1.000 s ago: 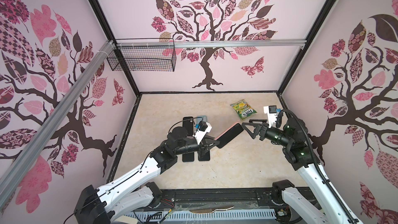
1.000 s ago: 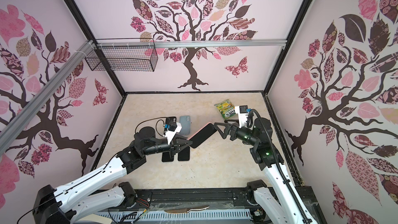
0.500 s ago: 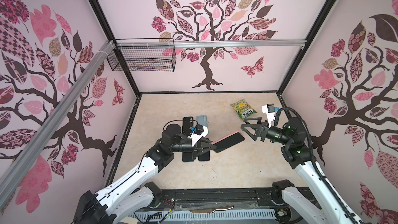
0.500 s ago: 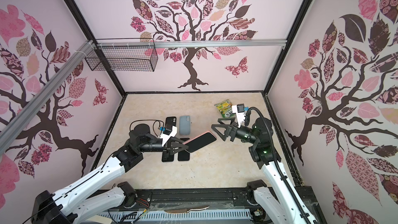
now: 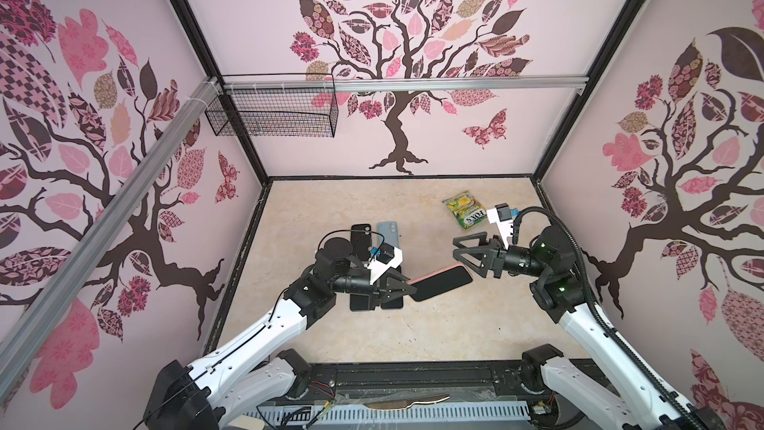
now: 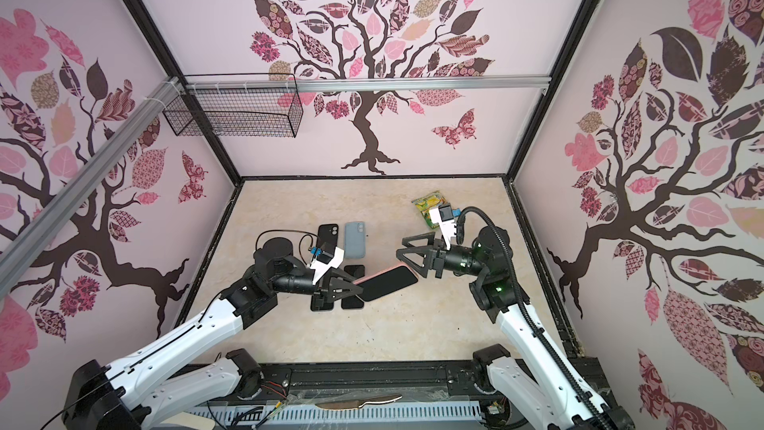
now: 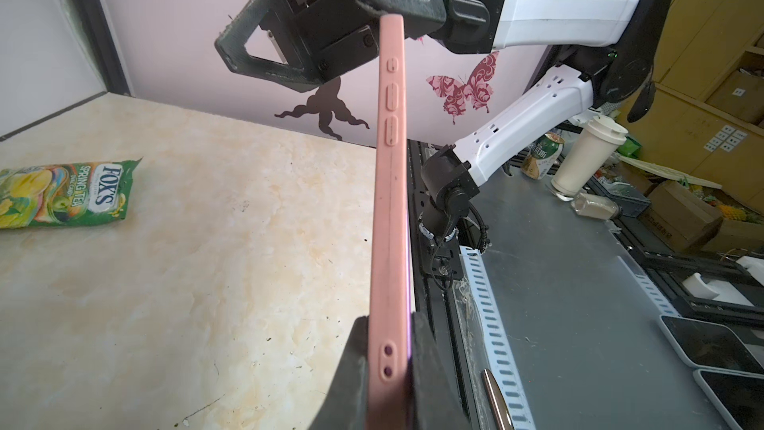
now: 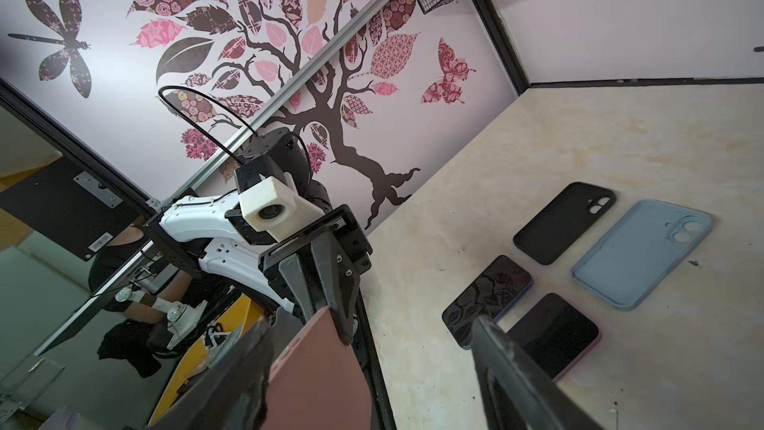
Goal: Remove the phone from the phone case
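The phone in its pink phone case (image 5: 440, 283) (image 6: 386, 282) is held on its long edge above the table, dark screen facing the front. My left gripper (image 5: 407, 286) (image 7: 388, 324) is shut on its near end, one finger on the case back and one on the screen. My right gripper (image 5: 454, 248) (image 6: 399, 249) is open at the phone's far end. In the right wrist view the pink case (image 8: 318, 378) lies between the wide jaws of this gripper (image 8: 372, 324), close to one finger and well clear of the other finger.
On the table behind lie an empty black case (image 5: 360, 237) and an empty blue case (image 5: 390, 235). Two bare phones (image 8: 488, 299) (image 8: 554, 335) lie under the left gripper. A green snack packet (image 5: 465, 208) sits back right. A wire basket (image 5: 273, 117) hangs on the back wall.
The left gripper has moved the cased phone a little toward the front. The right gripper has moved left over the phone's far end and its jaws have narrowed.
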Controlling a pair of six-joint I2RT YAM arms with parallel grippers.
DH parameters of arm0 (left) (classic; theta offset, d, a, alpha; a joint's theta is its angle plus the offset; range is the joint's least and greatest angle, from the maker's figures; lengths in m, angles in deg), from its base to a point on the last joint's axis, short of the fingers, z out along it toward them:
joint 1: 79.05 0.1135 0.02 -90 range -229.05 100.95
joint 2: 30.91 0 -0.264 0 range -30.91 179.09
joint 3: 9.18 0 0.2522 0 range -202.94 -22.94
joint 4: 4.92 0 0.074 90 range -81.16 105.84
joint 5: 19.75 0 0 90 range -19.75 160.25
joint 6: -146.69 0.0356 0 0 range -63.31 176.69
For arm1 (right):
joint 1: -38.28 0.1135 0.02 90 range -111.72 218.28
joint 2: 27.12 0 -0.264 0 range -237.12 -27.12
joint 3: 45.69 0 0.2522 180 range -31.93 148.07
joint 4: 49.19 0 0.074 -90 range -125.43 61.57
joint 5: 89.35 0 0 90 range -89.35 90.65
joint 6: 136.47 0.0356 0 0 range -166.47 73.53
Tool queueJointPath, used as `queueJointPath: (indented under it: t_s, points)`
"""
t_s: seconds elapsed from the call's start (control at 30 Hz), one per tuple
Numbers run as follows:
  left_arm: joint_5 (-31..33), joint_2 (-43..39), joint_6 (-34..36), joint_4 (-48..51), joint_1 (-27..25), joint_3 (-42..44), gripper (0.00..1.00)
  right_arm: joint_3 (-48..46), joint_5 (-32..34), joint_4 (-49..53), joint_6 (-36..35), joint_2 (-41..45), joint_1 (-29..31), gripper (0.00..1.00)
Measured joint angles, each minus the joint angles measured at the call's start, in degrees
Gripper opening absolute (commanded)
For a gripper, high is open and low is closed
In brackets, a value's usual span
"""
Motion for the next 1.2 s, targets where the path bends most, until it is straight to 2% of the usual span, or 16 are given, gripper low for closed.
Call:
queueJointPath:
  t_s: [0.17, 0.33, 0.53, 0.83, 1.2]
  points:
    - [-0.6, 0.0, 1.1, -0.4, -1.0, 0.0, 0.00, 0.0, -0.8, 0.9, -0.9, -1.5, 1.1, 0.56]
    - [-1.3, -0.1, 1.1, -2.1, -1.0, 0.0, 0.00, 0.0, -1.4, 1.0, 0.2, -2.1, 1.2, 0.50]
    - [-1.3, -0.4, 1.2, -2.1, -1.0, 0.0, 0.00, 0.0, -3.2, 0.3, 1.9, -1.7, 1.2, 0.54]
    - [-0.9, -1.8, 1.2, -2.4, -1.0, 0.0, 0.00, 0.1, 0.2, 0.0, 1.3, 7.3, 1.2, 0.57]
    - [-0.9, -1.9, 1.2, -2.7, -1.0, 0.0, 0.00, 0.1, -4.6, -0.4, 1.0, 7.2, 1.1, 0.51]
